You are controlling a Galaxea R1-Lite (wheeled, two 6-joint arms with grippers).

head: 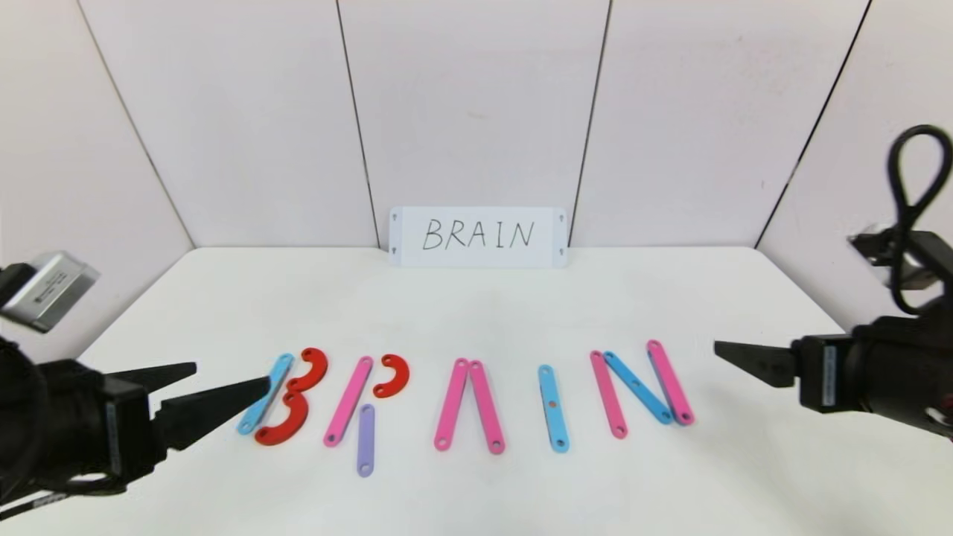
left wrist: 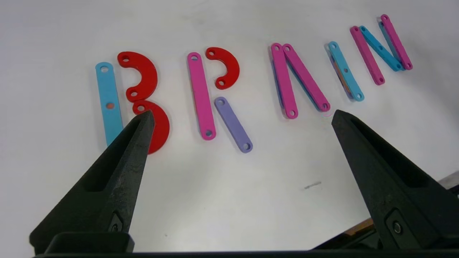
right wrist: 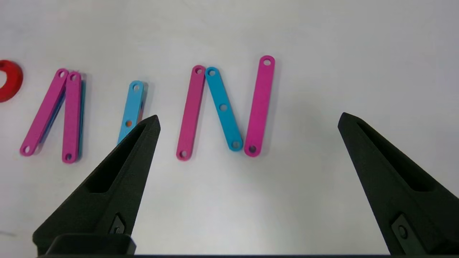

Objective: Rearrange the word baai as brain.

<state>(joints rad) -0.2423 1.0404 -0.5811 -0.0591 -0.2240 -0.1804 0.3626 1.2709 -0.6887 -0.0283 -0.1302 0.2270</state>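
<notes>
My left gripper [head: 227, 380] is raised at the left side of the table [head: 476, 313], fingers [left wrist: 118, 168] spread wide, nothing between them. One fingertip lines up in the head view with the near side of the B, at the light-blue strip [head: 265, 394] and the lower red arc [head: 284, 421], but it is well above the table and not touching.

My right gripper [head: 733, 351] hangs at the right side, pointing inward toward the N, well apart from it. In its wrist view its fingers [right wrist: 107, 193] are spread, holding nothing.

The word [head: 469, 398] lies flat across the middle of the table, reading B-R-A-I-N:
- B: light-blue strip plus two red arcs, upper arc [head: 312, 369] touching the lower.
- R: pink strip [head: 348, 401], red arc [head: 394, 375] beside its top, purple strip [head: 365, 440] as the leg, apart from the arc.
- A: two pink strips [head: 469, 406] meeting at the top, no crossbar.
- I: single light-blue strip [head: 553, 408].
- N: two pink strips with a blue diagonal [head: 639, 387] between.

White card [head: 478, 237] reading "BRAIN" stands against the back wall.
</notes>
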